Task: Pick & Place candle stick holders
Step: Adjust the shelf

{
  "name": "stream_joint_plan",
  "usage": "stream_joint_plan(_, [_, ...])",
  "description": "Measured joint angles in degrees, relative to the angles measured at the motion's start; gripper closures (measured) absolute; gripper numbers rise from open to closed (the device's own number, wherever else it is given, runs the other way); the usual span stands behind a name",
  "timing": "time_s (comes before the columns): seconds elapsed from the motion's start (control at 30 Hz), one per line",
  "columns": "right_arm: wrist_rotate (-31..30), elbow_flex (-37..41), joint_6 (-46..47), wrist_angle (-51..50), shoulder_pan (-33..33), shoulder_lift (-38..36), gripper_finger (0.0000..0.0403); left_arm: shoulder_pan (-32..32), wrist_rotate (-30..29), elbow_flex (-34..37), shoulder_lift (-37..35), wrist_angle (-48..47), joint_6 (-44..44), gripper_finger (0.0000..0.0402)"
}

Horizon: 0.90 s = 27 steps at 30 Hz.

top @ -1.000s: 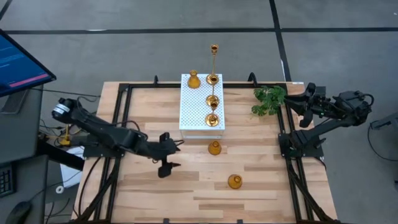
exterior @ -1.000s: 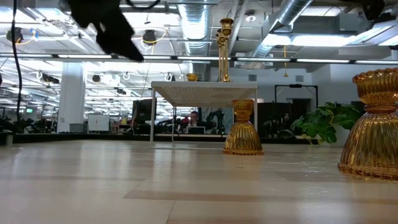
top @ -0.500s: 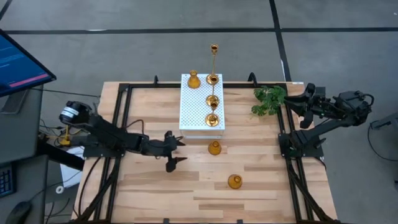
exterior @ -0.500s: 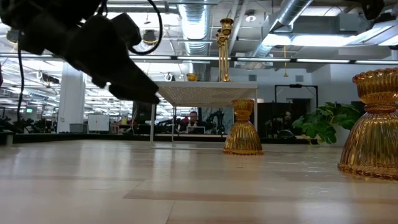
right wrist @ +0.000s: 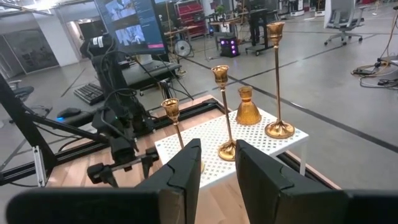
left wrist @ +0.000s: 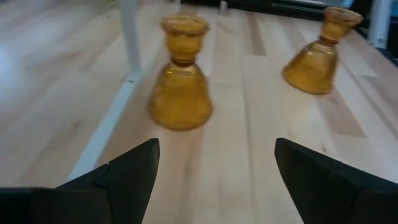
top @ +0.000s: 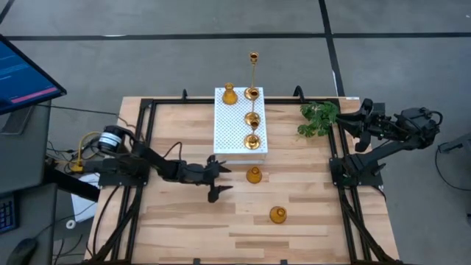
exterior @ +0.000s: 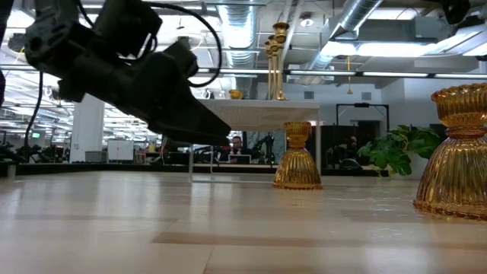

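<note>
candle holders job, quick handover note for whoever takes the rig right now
Left gripper: open, empty, low over the table, facing the nearer holder.
Right gripper: empty, parked at the table's right edge by the plant.
Holders: four on the white box, two on the table, the second nearer the front edge.
Done: nothing in hand yet.
Left: grasp the nearer holder and place it, then the other.

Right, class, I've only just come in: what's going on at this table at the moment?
The left gripper, fingers open and holding nothing, is reaching across the wooden table toward a gold candle holder standing just in front of the white box. A second holder stands nearer the front edge, and four more stand on the box. The right arm waits beside the plant.
</note>
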State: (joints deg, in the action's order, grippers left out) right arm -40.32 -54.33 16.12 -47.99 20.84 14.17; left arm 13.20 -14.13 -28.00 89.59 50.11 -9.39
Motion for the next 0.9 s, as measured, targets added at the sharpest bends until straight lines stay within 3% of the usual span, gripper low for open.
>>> stream_joint_plan(0.33, [0.0, 0.0, -0.15, -0.02, 0.0, 0.0, 0.0312, 0.15, 3.63, -3.75, 2.89, 0.5, -2.11, 0.0082])
stream_joint_plan(0.53, [0.42, 0.0, -0.17, -0.04, 0.0, 0.0, 0.0312, -0.11, -4.65, -2.12, -0.4, 0.04, -2.37, 0.0082])
stream_joint_plan(0.9, [1.77, 0.0, -0.15, -0.08, 0.0, 0.0, 0.0312, -2.1, -11.84, -1.09, -1.48, -1.76, 0.88, 0.0082])
